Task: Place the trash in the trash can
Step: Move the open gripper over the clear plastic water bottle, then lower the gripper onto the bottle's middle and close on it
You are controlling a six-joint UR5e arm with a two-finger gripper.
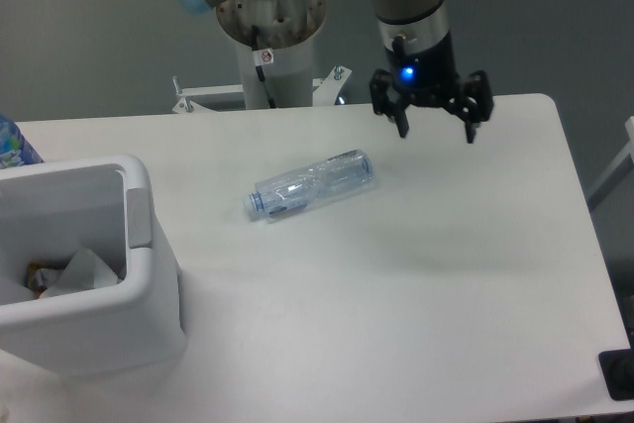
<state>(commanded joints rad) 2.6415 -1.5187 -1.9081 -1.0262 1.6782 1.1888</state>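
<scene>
A crushed clear plastic bottle (311, 184) with a blue cap lies on its side near the middle of the white table, cap pointing left. The white trash can (145, 299) stands at the front left, with crumpled white-grey trash (81, 272) inside it. My gripper (436, 132) hangs open and empty above the table's far right part, up and to the right of the bottle, well apart from it.
The arm's base column (269, 37) stands behind the table's far edge. A blue-labelled bottle (12, 144) peeks in at the left edge. A dark object (618, 373) sits at the lower right corner.
</scene>
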